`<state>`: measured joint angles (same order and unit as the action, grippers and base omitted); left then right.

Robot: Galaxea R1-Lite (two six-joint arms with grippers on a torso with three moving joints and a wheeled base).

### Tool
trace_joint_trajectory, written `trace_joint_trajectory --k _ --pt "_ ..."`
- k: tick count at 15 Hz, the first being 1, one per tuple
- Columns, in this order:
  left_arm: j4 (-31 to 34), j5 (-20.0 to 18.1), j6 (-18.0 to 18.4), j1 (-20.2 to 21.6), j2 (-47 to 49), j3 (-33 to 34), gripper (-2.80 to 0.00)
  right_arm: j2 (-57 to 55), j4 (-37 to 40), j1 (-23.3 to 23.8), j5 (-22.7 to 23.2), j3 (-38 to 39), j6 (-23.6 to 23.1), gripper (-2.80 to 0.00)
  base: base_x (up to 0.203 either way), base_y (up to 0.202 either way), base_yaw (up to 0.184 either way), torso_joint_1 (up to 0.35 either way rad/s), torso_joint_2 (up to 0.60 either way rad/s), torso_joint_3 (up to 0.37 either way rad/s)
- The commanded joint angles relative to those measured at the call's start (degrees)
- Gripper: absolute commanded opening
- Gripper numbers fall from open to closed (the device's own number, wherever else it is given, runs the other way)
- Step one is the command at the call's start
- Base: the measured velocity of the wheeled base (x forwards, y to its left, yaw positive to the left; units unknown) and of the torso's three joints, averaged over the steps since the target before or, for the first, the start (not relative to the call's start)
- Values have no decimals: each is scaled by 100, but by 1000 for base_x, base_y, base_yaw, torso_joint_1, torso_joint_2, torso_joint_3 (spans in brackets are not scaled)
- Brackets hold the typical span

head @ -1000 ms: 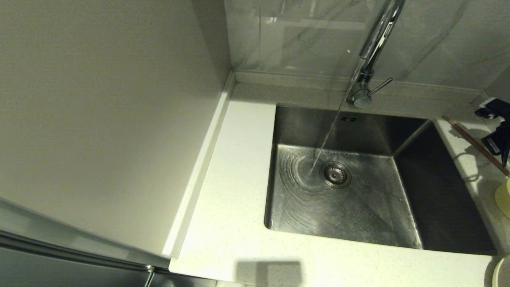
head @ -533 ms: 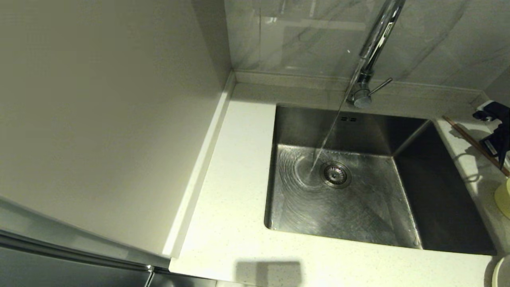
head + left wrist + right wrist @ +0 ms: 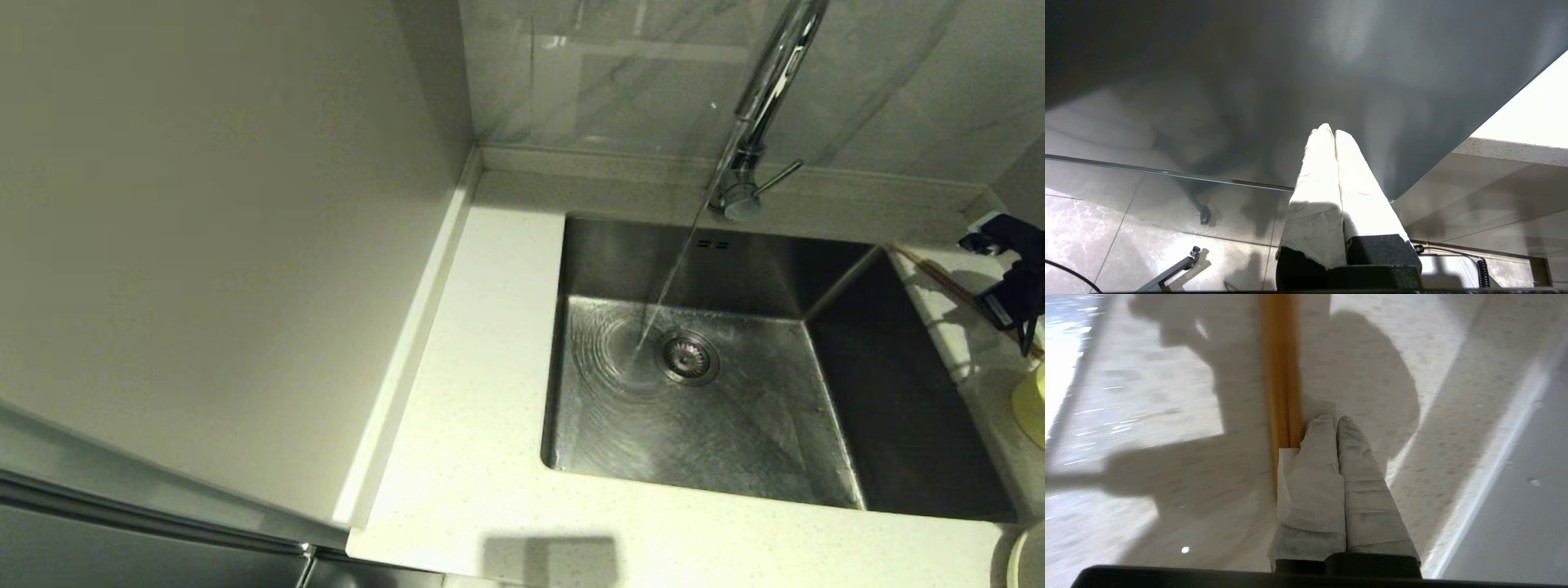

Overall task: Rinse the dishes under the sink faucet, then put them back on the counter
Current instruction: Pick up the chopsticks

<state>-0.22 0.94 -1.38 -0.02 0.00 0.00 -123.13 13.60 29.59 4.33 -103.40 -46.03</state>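
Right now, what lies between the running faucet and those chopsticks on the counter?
In the head view, only the sink's open back corner and bare counter lie between the faucet and the chopsticks.

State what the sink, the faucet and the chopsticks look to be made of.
Sink: brushed stainless steel, by its dull grey sheen.
Faucet: polished chrome-like metal, mirror-bright.
Chopsticks: likely wood or bamboo, matte orange-brown.

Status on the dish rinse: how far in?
Done: faucet running into the sink, which holds no dishes. In hand: right claw, shut, beside the chopsticks; grip unclear. To do: bowl and plate sit on the counter, nothing under the water yet. Left claw parked.
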Motion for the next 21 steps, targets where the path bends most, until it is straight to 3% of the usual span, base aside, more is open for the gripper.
trace_joint_trajectory --k 1,21 --pt "-4 3 -3 2 -9 0 -280 152 19 -87 15 198 -29 -280 0 0 0 0 0 0" --pt "-4 3 -3 2 -9 0 -280 465 11 -173 42 648 -20 -280 0 0 0 0 0 0"
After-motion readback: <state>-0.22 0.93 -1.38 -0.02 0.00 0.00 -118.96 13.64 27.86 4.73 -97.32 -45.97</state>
